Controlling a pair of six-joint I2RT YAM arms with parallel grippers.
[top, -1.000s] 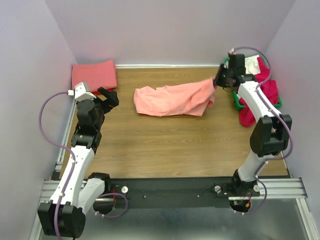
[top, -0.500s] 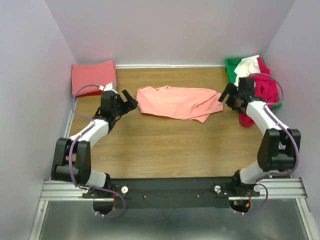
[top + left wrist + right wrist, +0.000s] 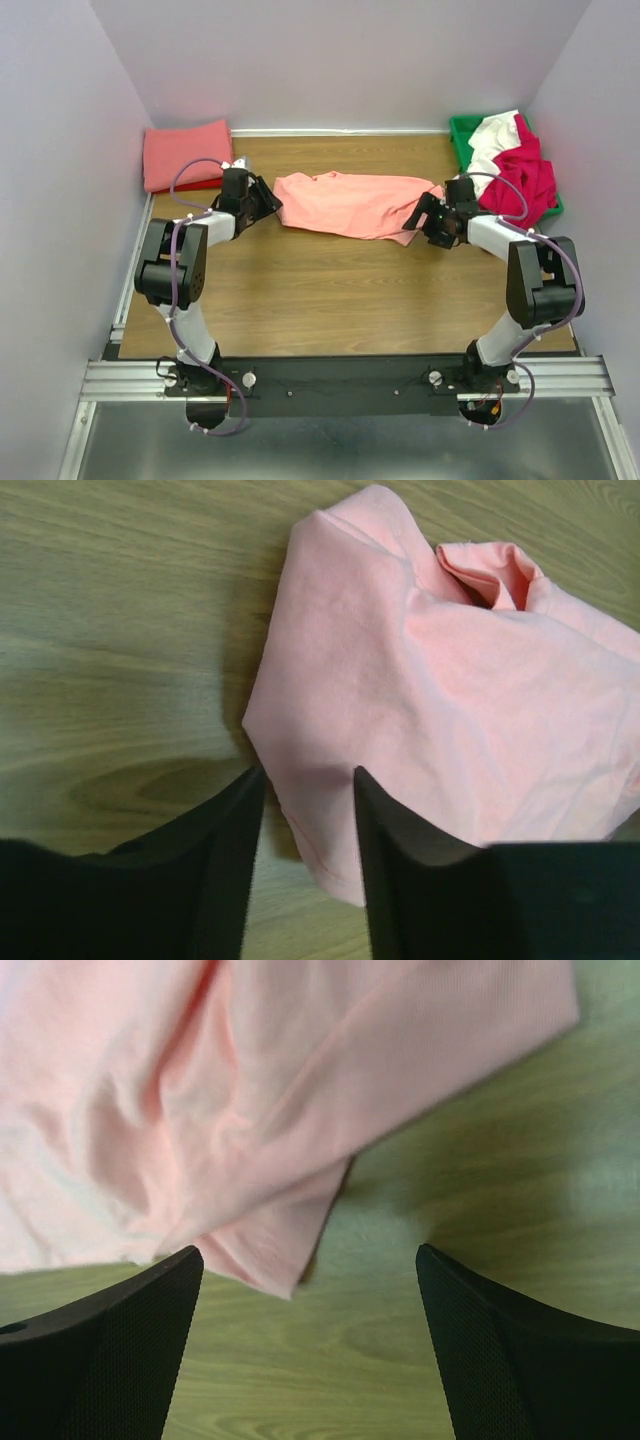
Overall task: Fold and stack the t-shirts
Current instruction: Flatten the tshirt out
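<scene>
The salmon-pink t-shirt [image 3: 350, 205] lies rumpled at 12 o'clock on the bench [image 3: 330, 290]. The left hand [image 3: 308, 780], narrowly parted, straddles its 9 o'clock hem, perhaps touching. The right hand [image 3: 308, 1252] gapes empty at 3 o'clock. Flattening step, I'd say: pinch both ends next.

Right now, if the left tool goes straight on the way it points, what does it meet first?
The pink shirt. Its near hem lies between the open fingers of the left tool, so cloth comes first, though the height above it is unclear.
</scene>
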